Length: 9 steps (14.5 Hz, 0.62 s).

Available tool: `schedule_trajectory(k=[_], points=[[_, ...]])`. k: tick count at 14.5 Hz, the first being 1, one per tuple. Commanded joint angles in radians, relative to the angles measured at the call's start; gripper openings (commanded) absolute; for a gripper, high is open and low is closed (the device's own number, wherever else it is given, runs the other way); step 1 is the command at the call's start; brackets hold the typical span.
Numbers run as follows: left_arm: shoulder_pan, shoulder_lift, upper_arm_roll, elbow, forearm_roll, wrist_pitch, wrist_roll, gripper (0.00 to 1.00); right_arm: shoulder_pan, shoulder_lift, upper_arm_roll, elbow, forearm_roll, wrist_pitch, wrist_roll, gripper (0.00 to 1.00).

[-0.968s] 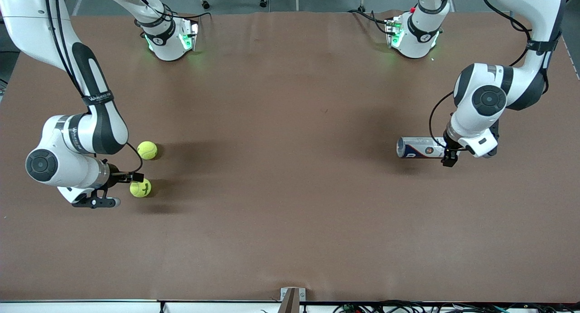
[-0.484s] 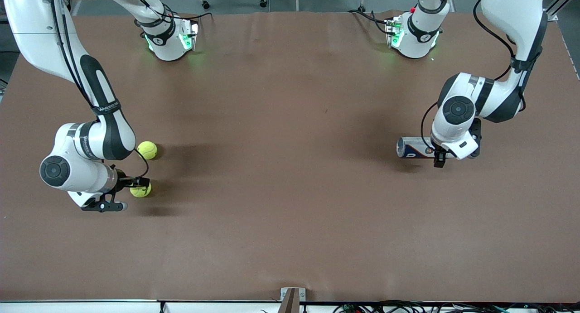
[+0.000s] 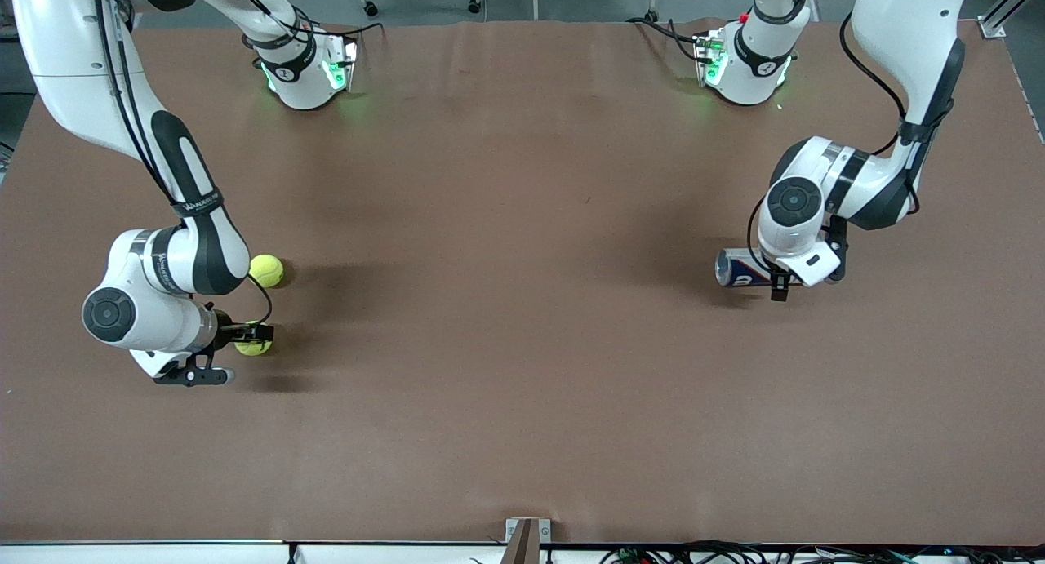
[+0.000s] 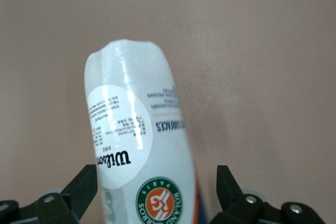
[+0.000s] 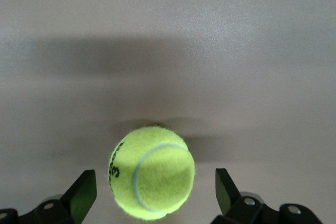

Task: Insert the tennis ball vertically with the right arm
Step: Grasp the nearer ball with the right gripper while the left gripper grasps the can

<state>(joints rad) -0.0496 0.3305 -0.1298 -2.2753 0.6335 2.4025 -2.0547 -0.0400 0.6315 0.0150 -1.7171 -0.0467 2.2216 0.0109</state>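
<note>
On the brown surface, toward the left arm's end, I saw the ball can lying on its side, my left hand spread around it without touching. Toward the right arm's end, my right hand straddled one tennis ball, fingers apart; a second ball lay just beside, farther from the camera.

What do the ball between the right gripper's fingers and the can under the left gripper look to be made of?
Ball: yellow-green felt, matte and fuzzy, with a white curved seam and black print; likely a rubber core, not visible. Can: lying on its side, probably thin plastic, its printed label glossy and catching glare. Both the right gripper and left gripper are open.
</note>
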Motion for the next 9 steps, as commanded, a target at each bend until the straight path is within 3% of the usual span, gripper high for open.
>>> schedule_trajectory(k=[1, 9], points=[[0.002, 0.024, 0.001, 0.007, 0.043, 0.009, -0.035, 1.0, -0.012, 0.014, 0.006, 0.013, -0.002, 0.019, -0.009, 1.0], [0.001, 0.05, -0.001, 0.008, 0.075, 0.006, -0.038, 1.0, -0.014, 0.036, 0.008, 0.013, -0.002, 0.03, -0.011, 1.0]])
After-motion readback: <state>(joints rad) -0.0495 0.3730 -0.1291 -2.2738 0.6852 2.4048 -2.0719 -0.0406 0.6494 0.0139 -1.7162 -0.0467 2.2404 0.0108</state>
